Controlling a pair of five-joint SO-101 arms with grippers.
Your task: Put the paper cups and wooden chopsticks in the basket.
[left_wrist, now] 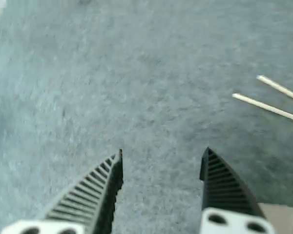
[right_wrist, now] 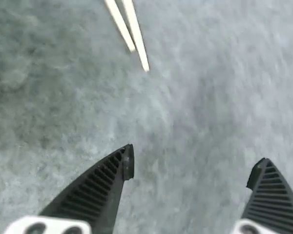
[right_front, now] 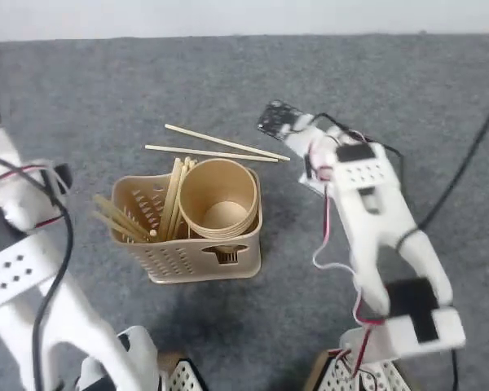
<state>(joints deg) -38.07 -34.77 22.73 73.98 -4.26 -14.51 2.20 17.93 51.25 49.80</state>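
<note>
Paper cups (right_front: pixel 218 205), nested in one stack, stand upright inside the basket (right_front: pixel 197 262). They fill the half nearer the right arm (right_front: pixel 375 220). I record a bundle of wooden chopsticks (right_front: pixel 134 218) in the basket's other half, leaning at mixed angles, with several resting against the cup stack.

Two loose chopsticks (right_front: pixel 220 149) lie flat on the grey desk (right_front: pixel 407 90) just behind the basket. They are nearly parallel and draw together toward the right arm's side. I cannot tell whether they touch the sticks that poke up out of the basket.

Right end effector (right_wrist: pixel 193 168): jaws spread wide, with bare desk showing between them. In its wrist view the tips of the two loose chopsticks lie side by side a little ahead of it. From the high view I place it a little above the desk surface, just beside those same tips.

Left end effector (left_wrist: pixel 161 165): jaws spread, with bare desk showing between them. Its wrist view shows the other ends of the loose chopsticks well off to one side. The left arm (right_front: pixel 24 244) stands at the desk's left edge, beside the basket and apart from it.
</note>
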